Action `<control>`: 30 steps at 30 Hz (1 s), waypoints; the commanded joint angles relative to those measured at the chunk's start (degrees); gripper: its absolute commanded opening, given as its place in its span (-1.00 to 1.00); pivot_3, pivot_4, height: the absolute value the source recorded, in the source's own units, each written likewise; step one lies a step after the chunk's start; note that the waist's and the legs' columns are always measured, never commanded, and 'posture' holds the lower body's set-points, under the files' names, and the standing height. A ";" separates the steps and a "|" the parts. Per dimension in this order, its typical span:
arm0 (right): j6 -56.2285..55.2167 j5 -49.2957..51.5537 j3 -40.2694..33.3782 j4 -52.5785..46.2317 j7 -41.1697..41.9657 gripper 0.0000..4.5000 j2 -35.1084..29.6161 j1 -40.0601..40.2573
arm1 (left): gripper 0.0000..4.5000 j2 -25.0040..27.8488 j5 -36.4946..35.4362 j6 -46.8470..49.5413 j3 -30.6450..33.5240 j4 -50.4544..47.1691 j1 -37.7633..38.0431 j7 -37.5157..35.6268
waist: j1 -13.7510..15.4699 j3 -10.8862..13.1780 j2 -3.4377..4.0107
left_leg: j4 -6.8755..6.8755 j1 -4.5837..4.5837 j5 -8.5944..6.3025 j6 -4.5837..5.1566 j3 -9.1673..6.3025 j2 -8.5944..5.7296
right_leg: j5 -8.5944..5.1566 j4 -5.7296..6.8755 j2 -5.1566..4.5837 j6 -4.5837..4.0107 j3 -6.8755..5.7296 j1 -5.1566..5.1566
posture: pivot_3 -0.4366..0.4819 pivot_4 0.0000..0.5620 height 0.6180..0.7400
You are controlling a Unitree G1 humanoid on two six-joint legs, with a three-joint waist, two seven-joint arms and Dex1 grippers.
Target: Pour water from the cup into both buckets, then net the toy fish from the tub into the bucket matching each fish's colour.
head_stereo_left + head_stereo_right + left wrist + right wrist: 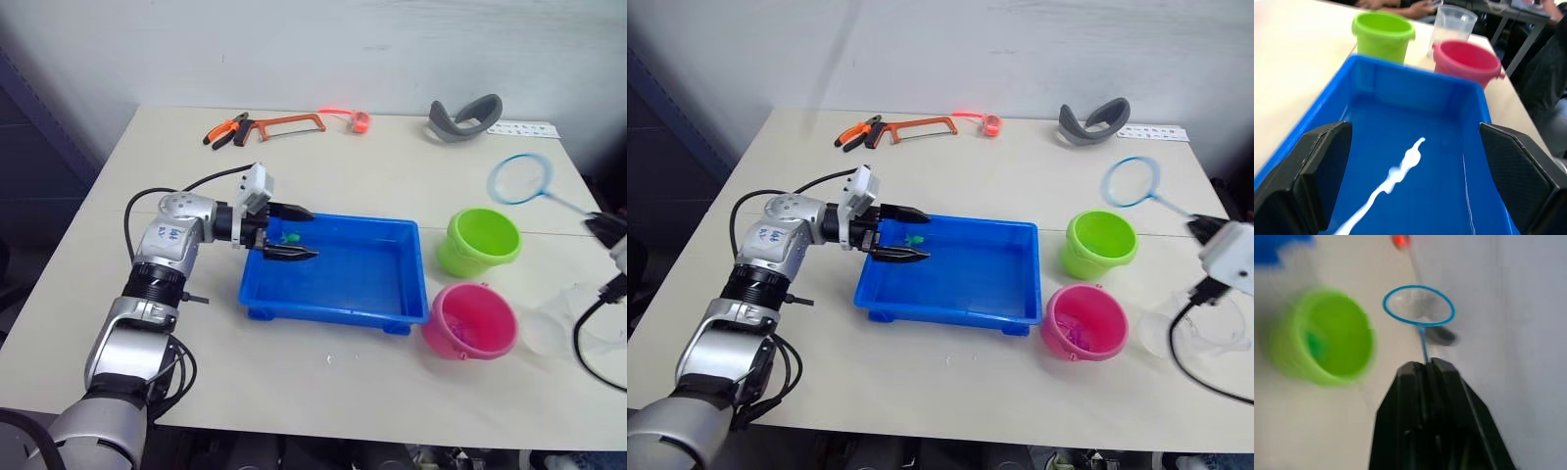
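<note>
blue tub (372,294): set near the middle of the table (392,186); a small green toy fish (290,237) is seen at its left end. left gripper (299,233): held over that end, fingers spread wide with nothing between them. lime green bucket (480,240): placed just off the tub's right end, something green is seen inside it in the right wrist view. pink bucket (470,321): placed nearer the front edge, just beside the green one. clear cup (568,318): stood right of the pink bucket. net (1419,306): its thin handle is pinched by the right gripper (1427,364), fingers pressed together, hoop raised behind the green bucket. hacksaw (284,124), pliers (223,130): laid at the far edge.
</note>
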 commanded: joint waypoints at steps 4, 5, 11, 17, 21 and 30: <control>23.40 30.50 9.06 -13.23 -5.60 -1.00 -2.80 -13.07 | 0.99 5.37 0.35 0.96 2.52 -5.98 4.22 1.18 | 0.60 0.01 -0.02 | 0.13 -0.07 -0.01 0.01 -0.13 -0.05 | 0.00 -0.04 -0.14 0.00 -0.03 0.04 | -0.05 -0.47 1.00; 24.89 31.44 11.09 -13.24 -5.61 -1.00 -3.11 -14.92 | 0.99 5.99 0.15 1.52 2.93 -6.67 4.74 1.51 | 0.90 0.00 -0.04 | 0.13 -0.09 -0.01 0.02 -0.18 -0.09 | 0.00 -0.08 -0.17 0.00 -0.02 0.07 | -0.05 -0.47 1.00; 31.11 27.87 26.53 -8.59 -5.81 -1.00 -0.92 -26.17 | 0.99 10.49 -0.38 4.22 5.46 -10.23 8.18 2.81 | 1.45 0.01 -0.07 | 0.14 -0.17 -0.05 0.08 -0.35 -0.12 | 0.00 -0.16 -0.22 0.00 0.01 0.07 | -0.05 -0.47 1.00; 33.42 18.30 41.39 -1.23 -4.98 -1.00 6.57 -36.44 | 0.99 13.91 -1.01 6.40 8.16 -13.06 11.29 4.04 | 1.31 0.01 -0.07 | 0.09 -0.17 -0.04 0.06 -0.33 -0.10 | 0.00 -0.12 -0.24 -0.01 0.00 -0.03 | -0.05 -0.47 1.00; 32.84 12.14 47.03 4.20 -3.94 -1.00 11.33 -40.58 | 0.99 14.12 -1.07 7.01 9.01 -14.84 12.03 5.54 | 0.97 0.01 -0.07 | 0.06 -0.19 -0.04 0.06 -0.31 -0.10 | 0.00 -0.08 -0.24 -0.01 -0.03 -0.12 | -0.05 -0.47 1.00; 30.07 2.23 51.76 15.42 -2.54 -1.00 21.08 -46.86 | 0.99 14.01 -1.54 8.05 9.17 -17.54 12.79 7.28 | 0.10 0.01 -0.07 | 0.01 -0.19 -0.01 0.01 -0.32 -0.10 | 0.00 0.01 -0.24 -0.01 -0.17 -0.17 | -0.05 -0.47 1.00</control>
